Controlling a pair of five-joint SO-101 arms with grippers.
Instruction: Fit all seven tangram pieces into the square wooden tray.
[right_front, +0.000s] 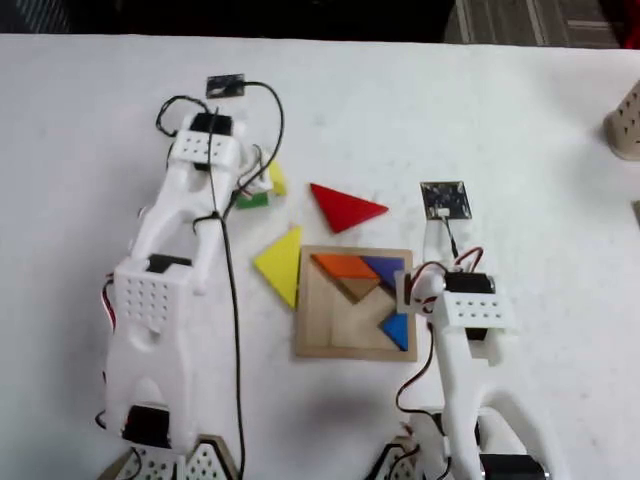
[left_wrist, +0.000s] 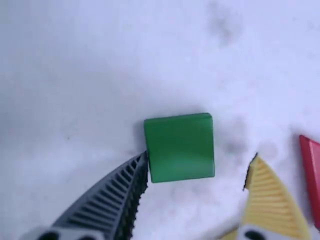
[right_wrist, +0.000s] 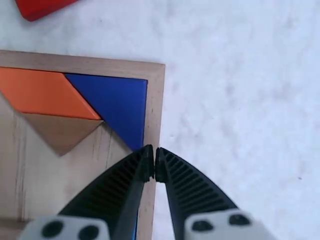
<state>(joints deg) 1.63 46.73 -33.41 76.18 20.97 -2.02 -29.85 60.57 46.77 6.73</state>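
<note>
Green square (left_wrist: 179, 147) flat on the white bench (right_front: 520, 120), outside the wooden tray (right_front: 355, 352), between the spread fingers of the left gripper (left_wrist: 197, 161): grey finger (left_wrist: 120, 200) touching one edge, yellow finger (left_wrist: 270, 200) apart from the opposite edge. No long axis to the piece; sides roughly in line with the fingers, by the look of it ready for a straight pinch. Red triangle (right_front: 345, 207) and yellow triangle (right_front: 282, 265) loose on the bench near the tray. Inside the tray: orange parallelogram (right_wrist: 42, 92), blue triangle (right_wrist: 117, 102), small brown triangle (right_wrist: 60, 132), small blue triangle (right_front: 397, 328). Right gripper (right_wrist: 152, 162), fingers pressed together on nothing, over the tray's rim at the blue triangle's tip, farther from the square than the left.
</note>
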